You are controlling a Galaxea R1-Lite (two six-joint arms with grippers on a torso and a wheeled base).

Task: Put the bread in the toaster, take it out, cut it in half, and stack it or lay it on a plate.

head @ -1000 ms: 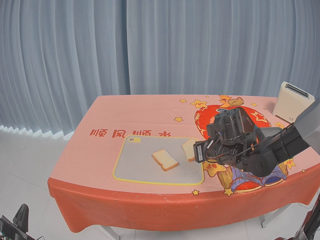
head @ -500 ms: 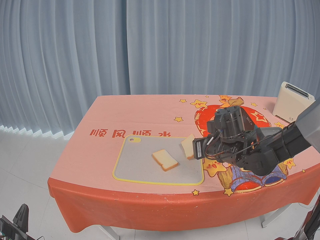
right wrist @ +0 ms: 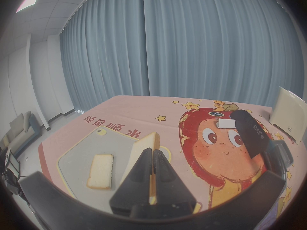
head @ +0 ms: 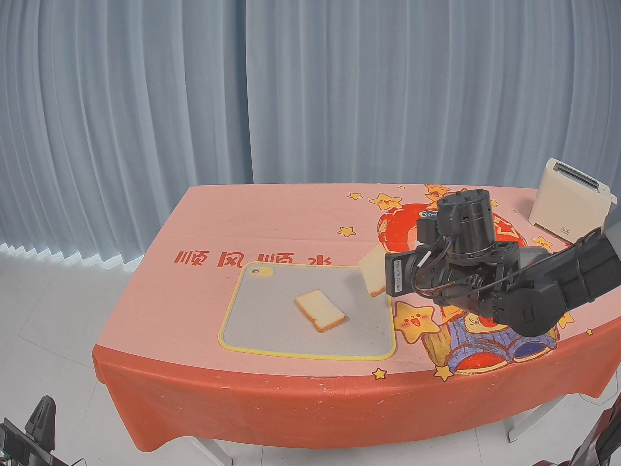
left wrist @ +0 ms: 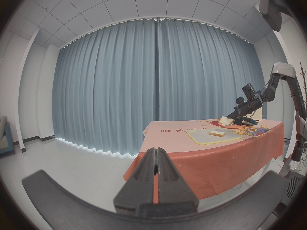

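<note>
Right gripper (right wrist: 151, 155) pinches one bread slice (head: 372, 269) by its crust above the right edge of the board (head: 272, 331); judged light, soft, easily crushed. Left gripper (left wrist: 155, 176) closed, empty.

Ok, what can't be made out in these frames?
- Toaster slot interior: head view, the viewing angle hides it.
- Held bread half, gripped edge: head view, the right gripper covers it.
- Bread half on the board, cut face: left wrist view, too small.
</note>
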